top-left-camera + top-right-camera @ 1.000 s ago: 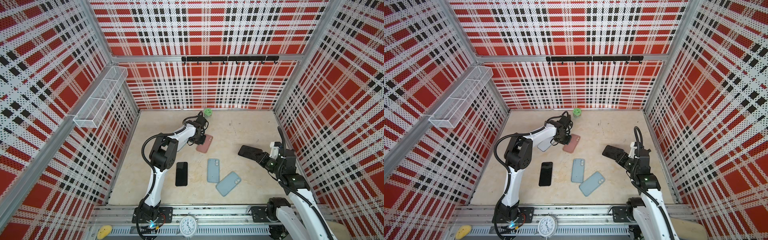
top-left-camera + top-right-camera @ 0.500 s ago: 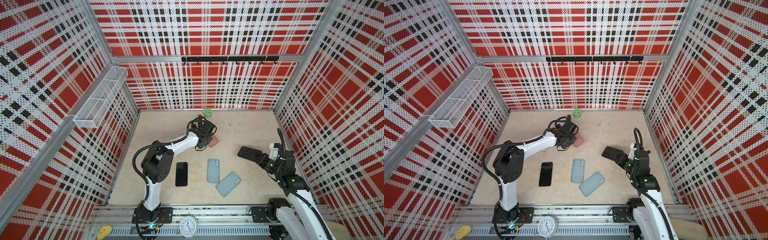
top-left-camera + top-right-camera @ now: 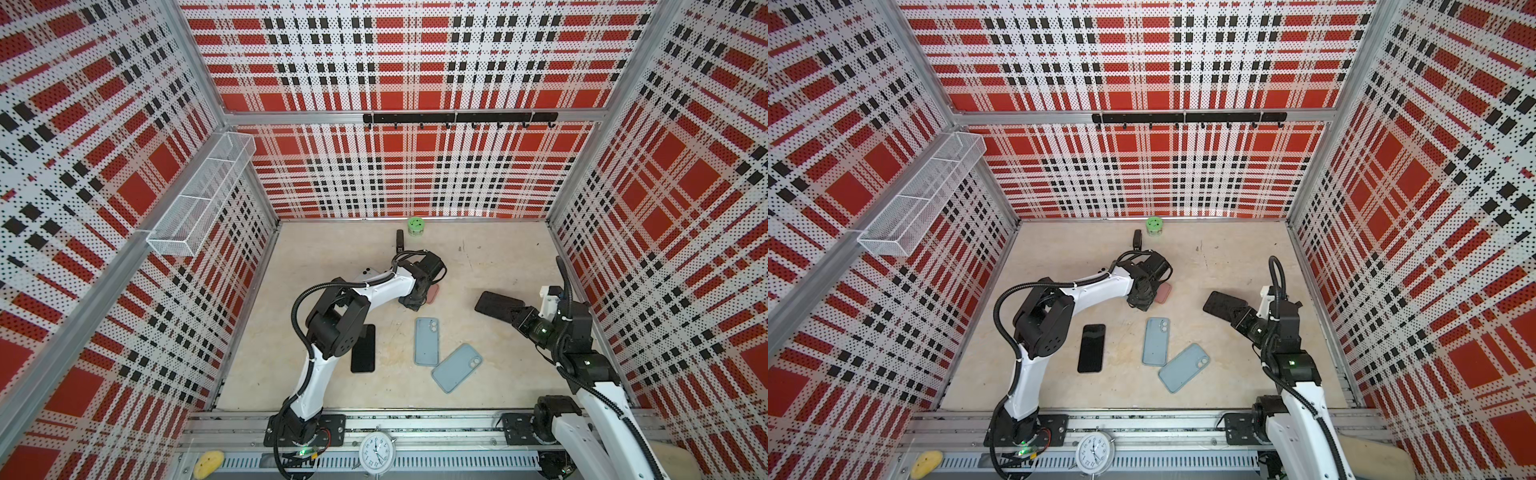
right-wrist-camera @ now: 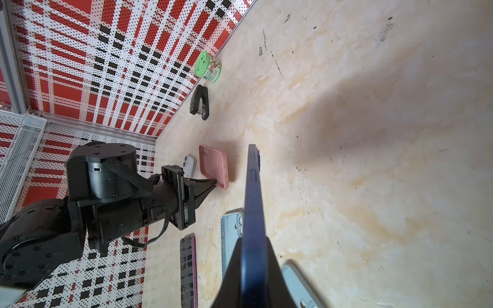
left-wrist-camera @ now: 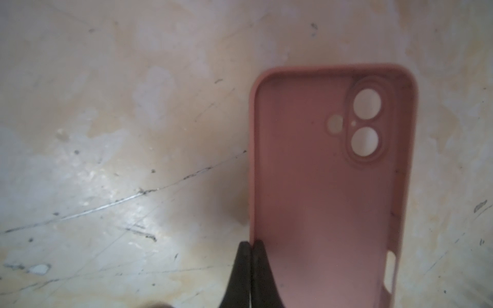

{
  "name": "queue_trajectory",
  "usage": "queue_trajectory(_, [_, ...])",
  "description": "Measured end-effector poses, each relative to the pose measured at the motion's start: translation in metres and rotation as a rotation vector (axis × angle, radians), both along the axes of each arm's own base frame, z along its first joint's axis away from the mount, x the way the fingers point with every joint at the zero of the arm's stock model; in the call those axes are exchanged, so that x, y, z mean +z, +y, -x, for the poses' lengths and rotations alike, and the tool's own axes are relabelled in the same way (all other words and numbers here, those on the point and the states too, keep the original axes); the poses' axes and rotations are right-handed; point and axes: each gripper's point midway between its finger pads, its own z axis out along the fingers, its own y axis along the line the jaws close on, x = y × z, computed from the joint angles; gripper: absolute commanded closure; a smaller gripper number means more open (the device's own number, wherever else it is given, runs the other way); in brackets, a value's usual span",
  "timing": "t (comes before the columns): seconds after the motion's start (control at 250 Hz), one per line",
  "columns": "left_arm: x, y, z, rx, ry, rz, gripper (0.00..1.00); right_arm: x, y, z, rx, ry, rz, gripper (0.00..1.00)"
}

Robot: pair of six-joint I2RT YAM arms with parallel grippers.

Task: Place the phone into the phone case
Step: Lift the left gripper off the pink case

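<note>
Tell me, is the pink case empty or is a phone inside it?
Empty: the pink case shows its bare inside, with the table visible through its camera holes.

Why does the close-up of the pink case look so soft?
Left wrist view: pink case and fingers likely sit too near, so both blur. Right wrist view: phone blurs near the lens, floor is sharp. Top views: crisp, but walls bow.

You have three phones: one dark blue phone (image 3: 494,303), one black phone (image 3: 1091,348), one white phone (image 4: 190,162). Three cases: one pink case (image 5: 328,186), the left light blue case (image 3: 427,341), the right light blue case (image 3: 456,368). One green jar (image 3: 414,226), one stapler (image 3: 399,240), one clock (image 3: 377,453).
</note>
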Motion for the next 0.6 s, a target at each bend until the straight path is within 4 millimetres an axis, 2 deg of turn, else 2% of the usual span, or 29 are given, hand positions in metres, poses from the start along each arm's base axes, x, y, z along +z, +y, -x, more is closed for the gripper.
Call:
queue_trajectory(0.112, [-0.002,0.001,0.003,0.031,0.011,0.003,0.98,-0.002,0.001,-0.002,0.004,0.008,-0.002,1.00])
queue_trajectory(0.216, [-0.003,0.000,0.006,0.048,0.017,0.006,0.87,-0.004,0.001,-0.003,0.005,0.017,-0.002,1.00])
queue_trajectory(0.372, [0.001,-0.002,0.005,0.040,0.009,0.001,0.61,-0.006,0.001,-0.004,0.005,0.028,-0.002,1.00])
queue_trajectory(0.524, [0.008,0.003,0.000,0.003,-0.032,-0.044,0.46,0.001,0.001,-0.008,0.004,0.020,-0.002,1.00])
queue_trajectory(0.6, [0.022,0.009,-0.007,-0.093,-0.077,-0.099,0.41,0.009,0.001,-0.011,0.004,0.004,-0.001,1.00])
